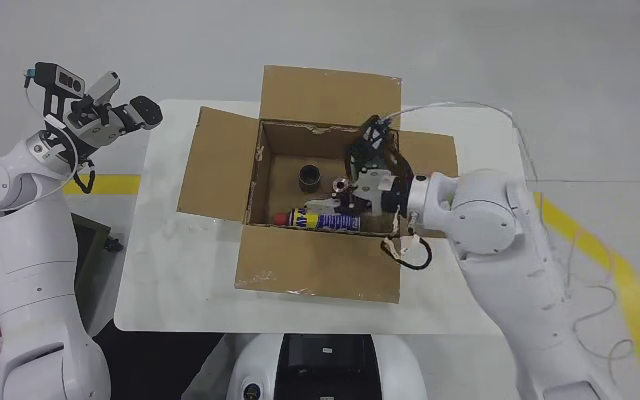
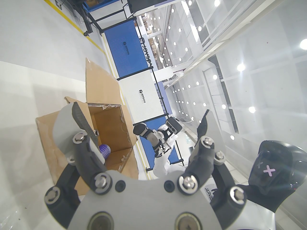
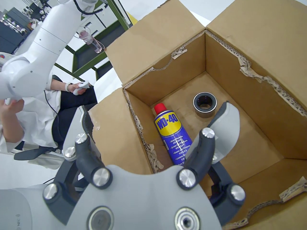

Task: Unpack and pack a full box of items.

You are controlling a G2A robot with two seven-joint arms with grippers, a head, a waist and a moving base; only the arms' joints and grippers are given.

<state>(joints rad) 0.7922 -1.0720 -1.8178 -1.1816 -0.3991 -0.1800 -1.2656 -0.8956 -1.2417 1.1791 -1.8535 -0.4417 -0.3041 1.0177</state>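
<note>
Right end effector (image 3: 156, 113), fingers apart over the box (image 3: 239, 48), could snag its cardboard wall descending toward the spray can (image 3: 171, 132).

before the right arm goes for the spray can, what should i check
1. Cardboard box flaps folded out: ok.
2. Right gripper open, over the box opening: ok.
3. Spray can lying flat along a wall, nothing on it: ok.
4. Black ring apart from the can: ok.
5. Left gripper open, off to the box's side: ok.
6. Jaws lined up across the can: cannot tell.
</note>
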